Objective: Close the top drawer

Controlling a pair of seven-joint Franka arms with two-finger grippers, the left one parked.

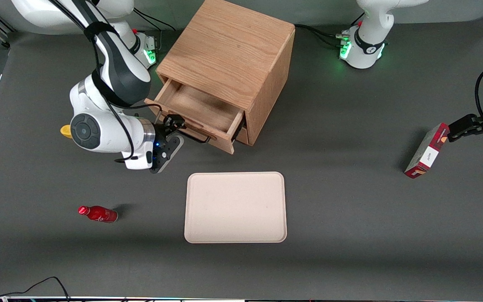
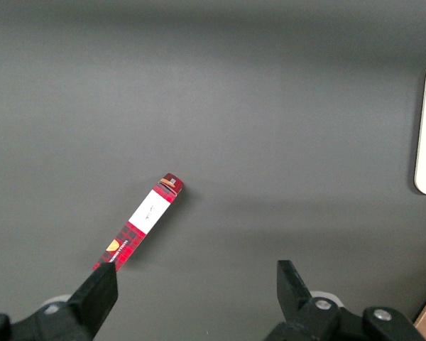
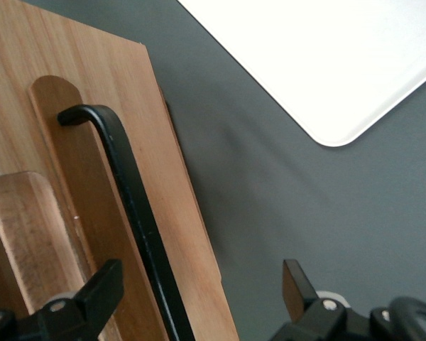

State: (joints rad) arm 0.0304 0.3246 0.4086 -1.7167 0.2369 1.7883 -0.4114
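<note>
Dark grey matting covers the table [image 1: 350, 209], and we read it from the working arm's end across. A red bottle [image 1: 97, 214] lies at about nine o'clock from the tray [image 1: 235, 207], well apart from it. Our gripper [image 1: 177, 126] sits right at the front panel of the top drawer [image 1: 197, 115], at roughly eleven o'clock from the tray; the fingers [image 3: 99, 295] stand apart, one on each side of the black handle [image 3: 131, 206], clamped on nothing. The drawer is pulled well out of the cabinet [image 1: 229, 54], its light-oak interior open to view. Toward the parked arm's end stands a red box [image 1: 427, 151], far from our work. We judge the push not yet made. The risks we see: with the handle between the open fingers, a push may land on the thin bar instead of the panel and skid along it; pressing nearer one end of the panel could rack the drawer and jam it partway; and a hard shove may slide the whole cabinet across the mat.
</note>
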